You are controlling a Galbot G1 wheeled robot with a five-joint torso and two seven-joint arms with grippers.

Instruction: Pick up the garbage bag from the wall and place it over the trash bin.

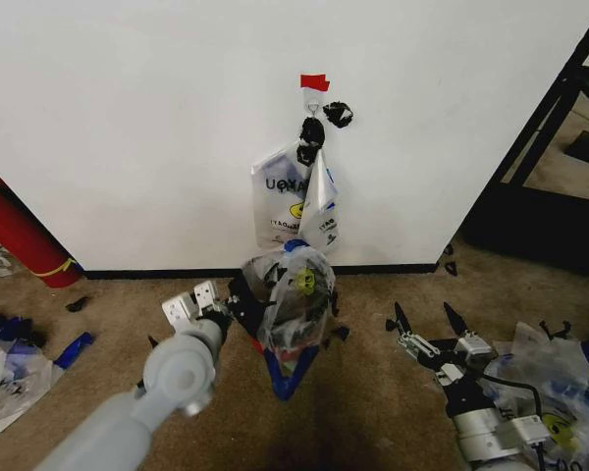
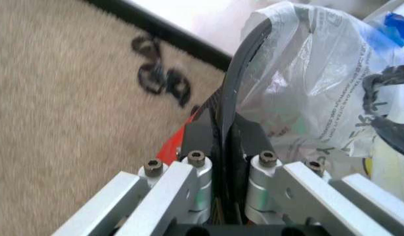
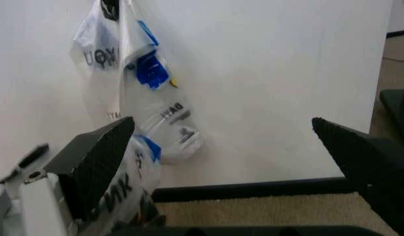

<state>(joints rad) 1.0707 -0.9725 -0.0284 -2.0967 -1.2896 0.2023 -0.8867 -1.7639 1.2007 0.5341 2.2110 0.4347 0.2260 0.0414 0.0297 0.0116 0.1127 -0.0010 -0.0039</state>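
Here the left gripper (image 2: 223, 147) pinches the trash bin (image 2: 244, 64) rim.

My left arm reaches forward and low, its wrist angled toward the wall. My left claw (image 1: 238, 297) is clamped, its two fingers (image 2: 203, 135) pressed together on a thin black rim. My right arm is held at my right side, forearm well above the floor. My right claw (image 1: 427, 322) points forward with its fingers (image 3: 100, 162) spread wide apart, gripping nothing.
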